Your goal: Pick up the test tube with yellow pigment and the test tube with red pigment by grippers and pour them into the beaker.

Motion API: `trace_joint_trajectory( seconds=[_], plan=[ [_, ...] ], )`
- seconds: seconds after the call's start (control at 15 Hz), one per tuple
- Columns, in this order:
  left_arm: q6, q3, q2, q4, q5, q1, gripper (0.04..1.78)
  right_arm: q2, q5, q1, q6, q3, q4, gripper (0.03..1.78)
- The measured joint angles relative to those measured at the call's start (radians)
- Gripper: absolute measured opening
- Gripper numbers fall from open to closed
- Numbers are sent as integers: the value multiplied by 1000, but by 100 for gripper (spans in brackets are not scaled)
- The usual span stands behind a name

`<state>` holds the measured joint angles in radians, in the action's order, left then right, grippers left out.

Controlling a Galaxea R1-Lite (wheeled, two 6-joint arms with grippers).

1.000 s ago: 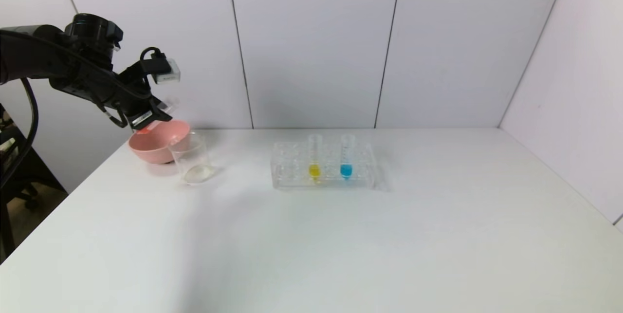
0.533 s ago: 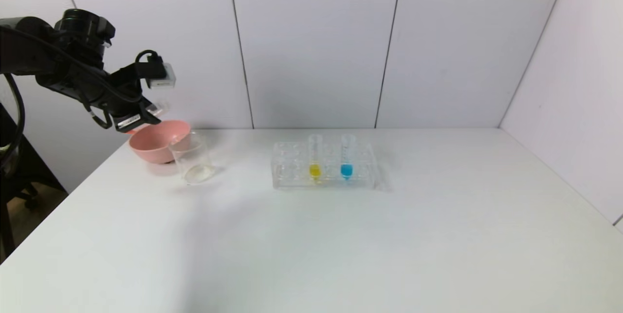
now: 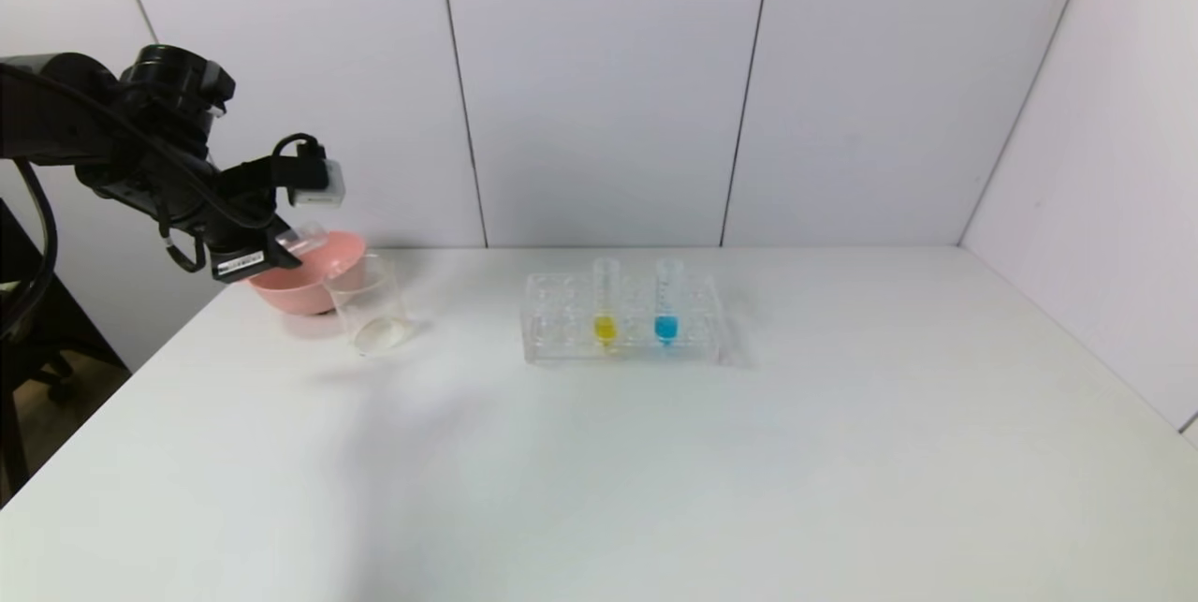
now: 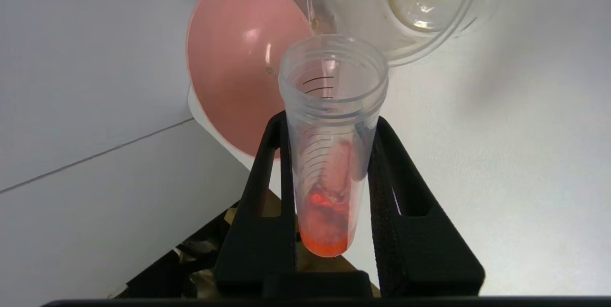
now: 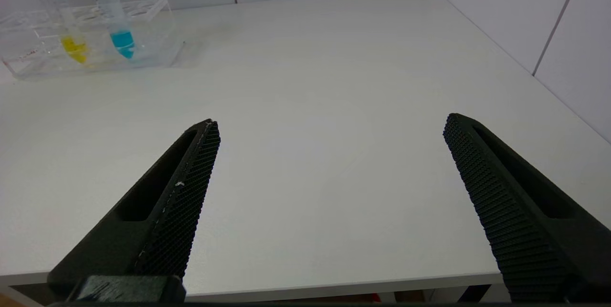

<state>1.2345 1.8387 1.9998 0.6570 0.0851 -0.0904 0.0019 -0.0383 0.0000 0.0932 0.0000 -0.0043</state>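
My left gripper (image 4: 329,154) clamps the test tube with red pigment (image 4: 329,164) beside the beaker (image 3: 367,304); my right gripper (image 5: 329,130) hangs spread wide above the table (image 5: 310,106)

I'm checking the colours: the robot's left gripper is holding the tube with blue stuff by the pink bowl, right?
Not blue. The left gripper holds the test tube with red pigment by the pink bowl, as the left wrist view shows. The blue tube stands in the rack.

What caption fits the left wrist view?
Left end effector grips the red-pigment test tube, mouth toward the pink bowl and beaker.
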Motion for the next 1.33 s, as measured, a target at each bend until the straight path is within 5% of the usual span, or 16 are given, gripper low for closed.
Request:
trace_joint_trajectory(
  seconds=[1.33],
  plan=[
    [110,-35,16,-16,-276,77,45,0,0,0,0,0,0,171]
  ],
)
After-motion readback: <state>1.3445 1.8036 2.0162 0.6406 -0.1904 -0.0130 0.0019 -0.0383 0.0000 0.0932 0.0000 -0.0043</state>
